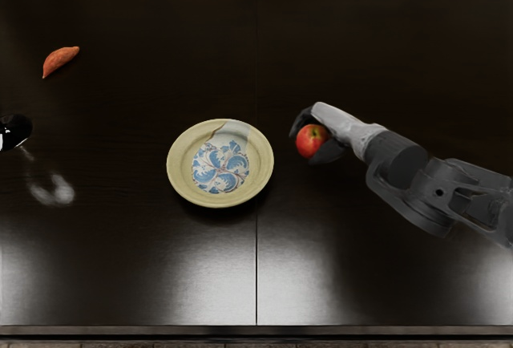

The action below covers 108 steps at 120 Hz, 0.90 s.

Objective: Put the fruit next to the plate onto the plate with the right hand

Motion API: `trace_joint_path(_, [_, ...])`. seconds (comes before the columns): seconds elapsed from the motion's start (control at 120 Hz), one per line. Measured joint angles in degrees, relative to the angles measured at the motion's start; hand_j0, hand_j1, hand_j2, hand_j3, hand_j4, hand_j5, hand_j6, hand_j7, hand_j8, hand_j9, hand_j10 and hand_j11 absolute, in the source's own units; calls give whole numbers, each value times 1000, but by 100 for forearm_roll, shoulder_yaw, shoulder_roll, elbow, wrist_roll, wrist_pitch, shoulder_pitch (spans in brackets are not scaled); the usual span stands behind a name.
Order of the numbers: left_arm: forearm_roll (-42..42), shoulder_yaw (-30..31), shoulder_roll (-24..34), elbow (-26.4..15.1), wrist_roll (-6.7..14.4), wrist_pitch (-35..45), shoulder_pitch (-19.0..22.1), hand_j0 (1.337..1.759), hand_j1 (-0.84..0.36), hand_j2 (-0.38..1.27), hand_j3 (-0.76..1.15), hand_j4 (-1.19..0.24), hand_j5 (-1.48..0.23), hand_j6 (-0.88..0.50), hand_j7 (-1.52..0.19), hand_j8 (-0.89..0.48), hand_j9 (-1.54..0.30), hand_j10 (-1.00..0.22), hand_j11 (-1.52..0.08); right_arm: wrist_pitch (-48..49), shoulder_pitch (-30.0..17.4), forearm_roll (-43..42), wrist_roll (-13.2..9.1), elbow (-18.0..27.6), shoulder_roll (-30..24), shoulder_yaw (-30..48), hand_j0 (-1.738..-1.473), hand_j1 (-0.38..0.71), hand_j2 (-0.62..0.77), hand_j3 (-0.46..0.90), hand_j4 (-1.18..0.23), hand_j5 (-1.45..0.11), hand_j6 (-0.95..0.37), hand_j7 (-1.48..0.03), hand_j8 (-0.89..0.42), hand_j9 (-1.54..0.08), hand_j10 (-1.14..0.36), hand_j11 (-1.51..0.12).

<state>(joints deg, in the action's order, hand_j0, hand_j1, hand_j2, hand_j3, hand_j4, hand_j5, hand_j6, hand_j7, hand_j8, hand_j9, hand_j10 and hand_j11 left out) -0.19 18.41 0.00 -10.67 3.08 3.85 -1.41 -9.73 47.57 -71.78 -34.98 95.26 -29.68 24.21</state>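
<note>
My right hand (329, 127) had its fingers curled round the apple (309, 139). The plate (178, 167) lay near, to the hand's left. I judged the apple firm, smooth and fairly light, best gripped across its middle. Far beyond the plate lay a sweet potato (60, 61).

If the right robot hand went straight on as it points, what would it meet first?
Probably nothing: holding the apple, the right robot hand points left and away, passing beyond the far rim of the plate; depth unclear.
</note>
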Motion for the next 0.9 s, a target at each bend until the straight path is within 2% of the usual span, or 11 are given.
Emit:
trace_joint_path(0.275, [1,0,0,2,2,-3,0,1658,71,46,0,-232,-302,-232,-302,-232,-302,-232,-302,131,304,60,1,18,824,1,-1657,273,85,1,-593,-846,-446,-806,-392,-844,-569,-850])
trace_joint_path(0.517, [0,1,0,0,0,-1,0,1658,71,46,0,-232,-302,-232,-302,-232,-302,-232,-302,160,355,67,1,-17,1378,-42,-1658,271,83,1,-587,-861,-446,-810,-388,-853,-568,-857])
trace_joint_path(0.583, [0,0,0,1,0,-1,0,1658,71,46,0,-232,-302,-232,-302,-232,-302,-232,-302,158,345,43,0,-167,1535,-94,-1657,272,54,1,-592,-858,-432,-812,-379,-853,-558,-859])
trace_joint_path(0.667, [0,-1,0,1,1,-1,0,1658,71,46,0,-232,-301,-232,-301,-232,-301,-232,-301,154,350,9,2,-444,1755,-173,-1657,288,111,0,-599,-852,-424,-814,-371,-852,-550,-860])
trace_joint_path(0.75, [0,-1,0,2,0,0,0,1658,71,46,0,-232,-302,-232,-302,-232,-302,-232,-302,153,390,-12,0,-705,1994,-269,-1657,283,90,0,-604,-848,-433,-815,-381,-849,-560,-854])
trace_joint_path(0.9, [0,-2,0,0,0,-1,0,1658,71,46,0,-232,-301,-232,-301,-232,-301,-232,-301,152,446,-31,-1,-925,2193,-364,-1656,273,78,0,-608,-835,-442,-812,-392,-839,-573,-843])
